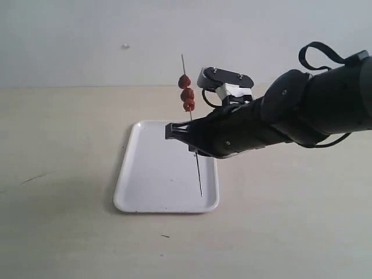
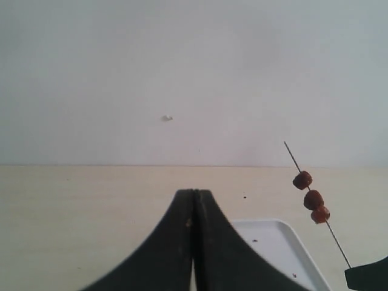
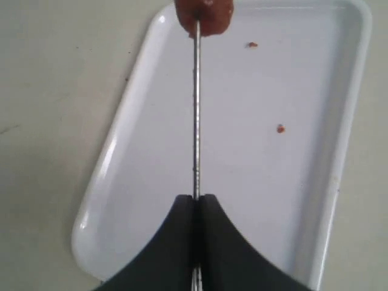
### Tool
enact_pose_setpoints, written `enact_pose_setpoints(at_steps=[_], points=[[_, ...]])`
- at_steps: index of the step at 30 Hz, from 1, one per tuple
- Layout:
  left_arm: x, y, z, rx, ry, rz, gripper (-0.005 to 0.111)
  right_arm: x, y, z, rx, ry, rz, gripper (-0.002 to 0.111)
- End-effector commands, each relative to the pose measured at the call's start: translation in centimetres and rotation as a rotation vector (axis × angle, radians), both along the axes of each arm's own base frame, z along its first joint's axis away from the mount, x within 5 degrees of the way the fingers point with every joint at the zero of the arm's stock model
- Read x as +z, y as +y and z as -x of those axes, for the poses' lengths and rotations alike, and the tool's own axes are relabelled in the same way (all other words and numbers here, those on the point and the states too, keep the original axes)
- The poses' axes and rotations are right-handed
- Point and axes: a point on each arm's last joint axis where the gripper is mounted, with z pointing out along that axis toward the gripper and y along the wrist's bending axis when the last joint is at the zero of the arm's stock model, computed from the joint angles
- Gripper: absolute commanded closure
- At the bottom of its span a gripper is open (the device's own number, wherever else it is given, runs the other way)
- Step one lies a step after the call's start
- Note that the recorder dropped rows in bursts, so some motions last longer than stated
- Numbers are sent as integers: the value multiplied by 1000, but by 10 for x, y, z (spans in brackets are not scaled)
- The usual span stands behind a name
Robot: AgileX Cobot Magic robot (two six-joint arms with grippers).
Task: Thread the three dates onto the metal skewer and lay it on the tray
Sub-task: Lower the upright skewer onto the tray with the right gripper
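Three dark red dates (image 1: 187, 94) sit stacked near the top of the thin metal skewer (image 1: 197, 165), which stands almost upright over the white tray (image 1: 151, 174). My right gripper (image 1: 174, 131) is shut on the skewer's middle, below the dates. The rod's lower tip reaches down to the tray's near right part; I cannot tell if it touches. In the right wrist view the skewer (image 3: 196, 121) runs out of the right gripper (image 3: 196, 197) to the lowest date (image 3: 204, 13), above the tray (image 3: 273, 194). The left gripper (image 2: 194, 193) is shut and empty, back from the tray (image 2: 273, 242) and the dates (image 2: 313, 199).
Small reddish crumbs (image 3: 280, 128) lie on the tray. The tray rests on a pale wooden table (image 1: 58, 145) in front of a white wall. The bulky black right arm (image 1: 302, 110) reaches in from the right, over the table beside the tray.
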Motion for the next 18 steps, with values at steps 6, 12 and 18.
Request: enact_pose_setpoints(at_steps=[6,12,18], points=[[3,-3,6,-24,-25,6,107,-8,5,11,-44,31,-23,108],[3,-3,6,-24,-25,6,107,-26,11,12,-52,89,-16,108],[3,-2,6,-22,-25,5,107,-48,12,10,-57,144,10,108]])
